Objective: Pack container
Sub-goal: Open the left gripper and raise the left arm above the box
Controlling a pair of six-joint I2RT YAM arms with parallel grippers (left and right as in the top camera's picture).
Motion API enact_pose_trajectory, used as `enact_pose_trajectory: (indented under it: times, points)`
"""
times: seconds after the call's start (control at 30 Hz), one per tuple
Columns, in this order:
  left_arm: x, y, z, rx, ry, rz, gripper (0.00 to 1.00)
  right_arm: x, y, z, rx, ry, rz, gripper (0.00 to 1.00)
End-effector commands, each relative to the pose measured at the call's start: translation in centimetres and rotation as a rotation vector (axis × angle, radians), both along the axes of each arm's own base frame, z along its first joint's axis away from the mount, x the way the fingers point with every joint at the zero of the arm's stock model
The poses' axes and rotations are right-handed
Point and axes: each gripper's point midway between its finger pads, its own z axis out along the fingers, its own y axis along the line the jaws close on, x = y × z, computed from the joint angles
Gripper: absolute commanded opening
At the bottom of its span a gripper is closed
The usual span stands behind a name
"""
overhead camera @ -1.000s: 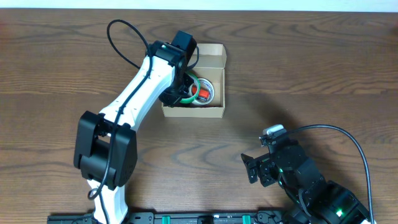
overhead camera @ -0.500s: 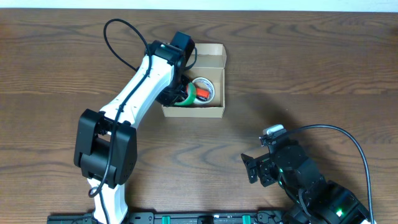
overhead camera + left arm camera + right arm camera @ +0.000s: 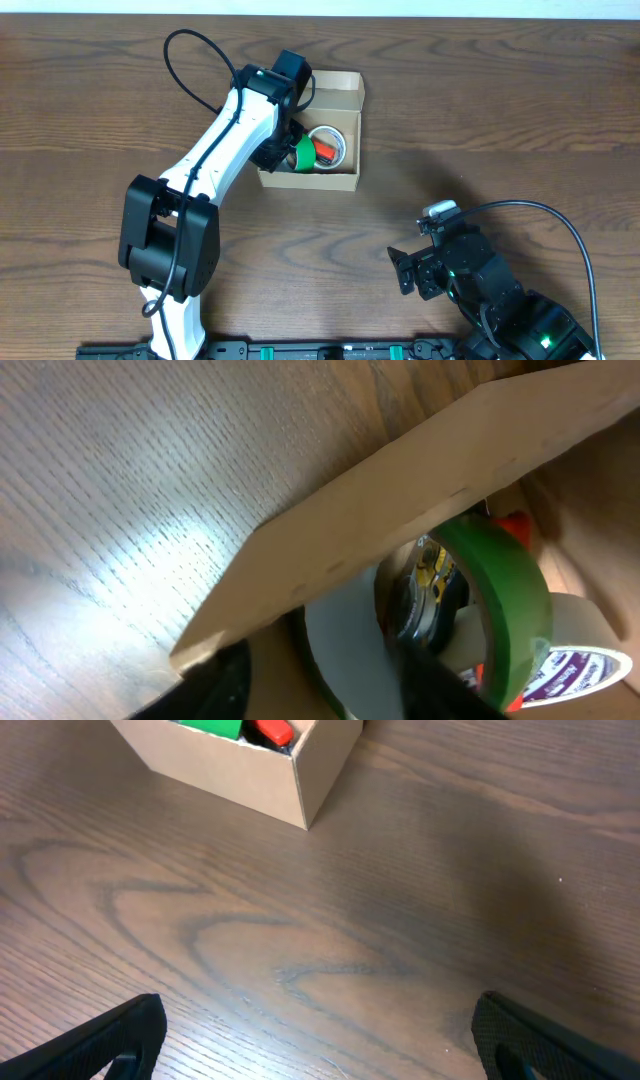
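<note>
The container [image 3: 340, 178] is a small open cardboard box at the table's far middle, its lid flap [image 3: 335, 85] folded back. Inside it a green tape roll [image 3: 303, 154] stands on edge beside a white roll with a red patch [image 3: 329, 146]. My left gripper [image 3: 289, 150] reaches down into the box's left half. In the left wrist view its jaws [image 3: 330, 685] straddle the near wall of the green roll [image 3: 505, 595], parted, with bare cardboard showing beside the left finger. The box wall [image 3: 400, 490] crosses that view. My right gripper [image 3: 330, 1045] stands wide open over bare wood, holding nothing.
The box [image 3: 255, 775] sits ahead and left of the right gripper [image 3: 405, 270], with dark wooden tabletop [image 3: 480, 120] between them. A black cable [image 3: 195, 70] loops off the left arm to the left of the box.
The left jaws have parted around the green roll, which now stands lower and more on edge in the box. More of the white roll shows. The right arm has not moved.
</note>
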Motion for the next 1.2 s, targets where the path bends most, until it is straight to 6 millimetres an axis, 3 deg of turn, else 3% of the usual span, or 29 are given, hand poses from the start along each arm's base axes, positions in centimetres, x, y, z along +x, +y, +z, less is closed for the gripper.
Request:
enact_pose_trajectory:
  times: [0.0, 0.13, 0.17, 0.47, 0.83, 1.03, 1.17]
  points:
    - [0.9, 0.2, 2.3, -0.009, -0.062, 0.018, 0.61, -0.1, 0.1, 0.0, 0.004, 0.001, -0.004, 0.99]
    - [0.8, 0.2, 5.1, -0.037, -0.126, 0.018, 0.86, -0.1, 0.1, 0.0, 0.004, 0.001, -0.004, 0.99]
    - [0.7, 0.3, 5.9, -0.045, -0.143, 0.018, 0.96, -0.1, 0.1, 0.0, 0.004, 0.002, -0.004, 0.99]
    - [-0.3, 0.4, 12.3, -0.107, -0.293, -0.053, 0.96, -0.1, 0.1, 0.0, 0.004, 0.001, -0.004, 0.99]
    - [-3.0, -0.1, 20.2, -0.089, -0.549, -0.564, 0.95, -0.1, 0.1, 0.0, 0.004, 0.001, -0.004, 0.99]
    - [-5.9, 0.9, 24.4, -0.108, -0.657, -0.580, 0.95, -0.1, 0.1, 0.0, 0.004, 0.001, -0.004, 0.99]
    - [-6.9, 1.3, 25.8, -0.112, -0.696, -0.578, 0.95, -0.1, 0.1, 0.0, 0.004, 0.001, -0.004, 0.99]
